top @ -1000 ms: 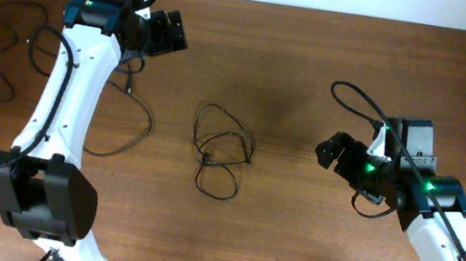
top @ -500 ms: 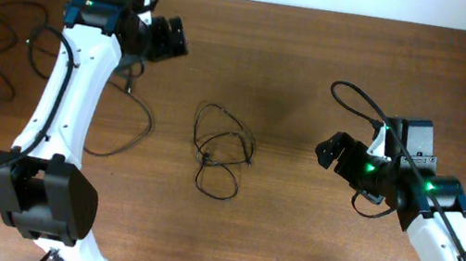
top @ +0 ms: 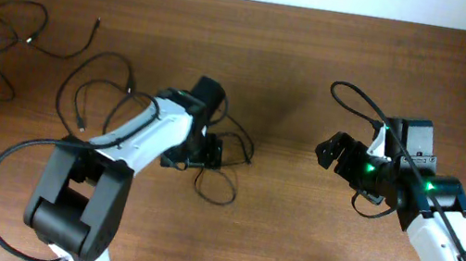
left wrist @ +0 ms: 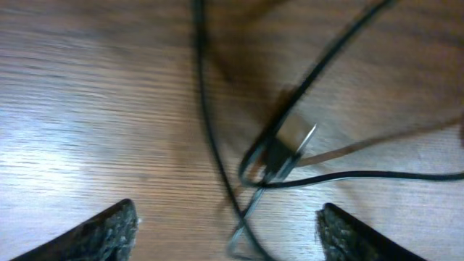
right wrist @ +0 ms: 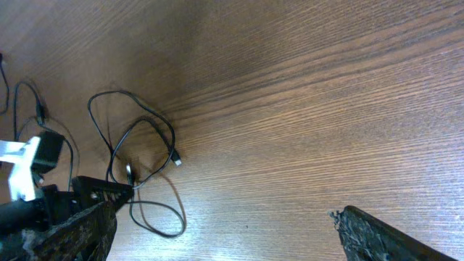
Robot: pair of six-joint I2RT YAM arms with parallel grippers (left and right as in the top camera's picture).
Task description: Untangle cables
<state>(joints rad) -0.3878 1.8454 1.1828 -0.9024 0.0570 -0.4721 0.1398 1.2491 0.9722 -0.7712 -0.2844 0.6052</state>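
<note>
Cables [right wrist: 141, 170]: thin black cords w/ small plug ends, on the brown wood table [top: 319, 60]. Overhead we see three groups: a loose loop [top: 14, 42] at upper left of frame, a second loop [top: 104, 58] just right of it, and a tangled clump [top: 229, 167] near centre, partly hidden under the left arm.

The left hand [top: 203, 156] sits right over that clump. Only the left wrist view shows its state: the two tips are spread wide at the lower corners of the frame. Crossing strands and a plug [left wrist: 279, 154] w/ a shiny tip lie on the table between and beyond them, so nothing is gripped. That view is blurred, and we can't tell if the tips touch the table.

The right hand [top: 331, 151] is at centre right, well apart from the clump. Its wrist view shows the tips wide apart w/ nothing between them, and the clump's loops at middle left of frame. Part of the loops at the left also shows at the left edge of that view.
</note>
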